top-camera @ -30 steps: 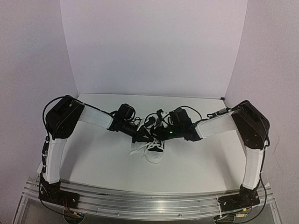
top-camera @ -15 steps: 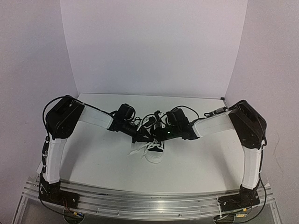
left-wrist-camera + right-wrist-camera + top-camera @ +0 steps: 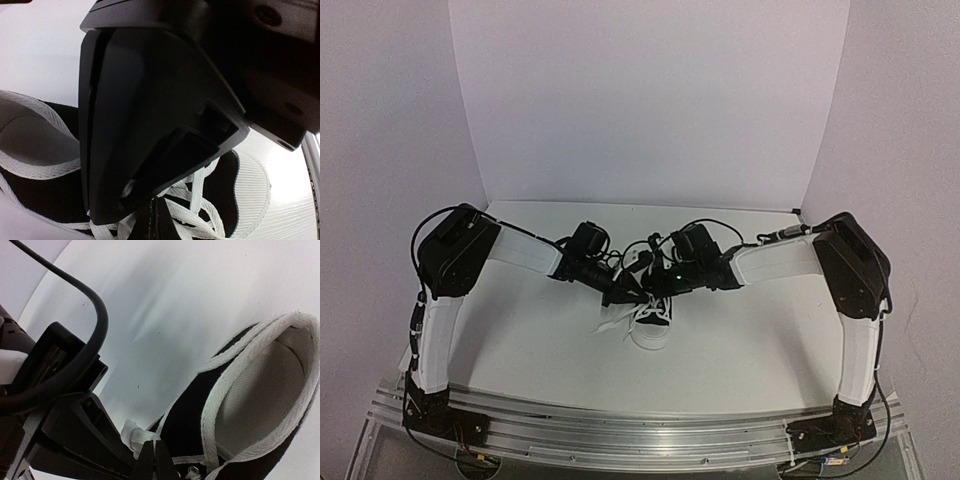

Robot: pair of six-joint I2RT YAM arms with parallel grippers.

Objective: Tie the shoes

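The sneaker sits mid-frame on the tabletop in the overhead view, toe toward the bottom edge, with both tools meeting over it. The left tool is pressed together, on what I can't tell; the right tool looks pinched on a fold of lace. I'd say pull slowly outward, keeping that strand taut without dragging the sneaker.

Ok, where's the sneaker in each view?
Top external: sneaker at picture centre, toe cap pointing down.
Left wrist: sneaker along the bottom, toe cap lower right.
Right wrist: sneaker at right, its opening showing.
Shared landmark: the white laces.
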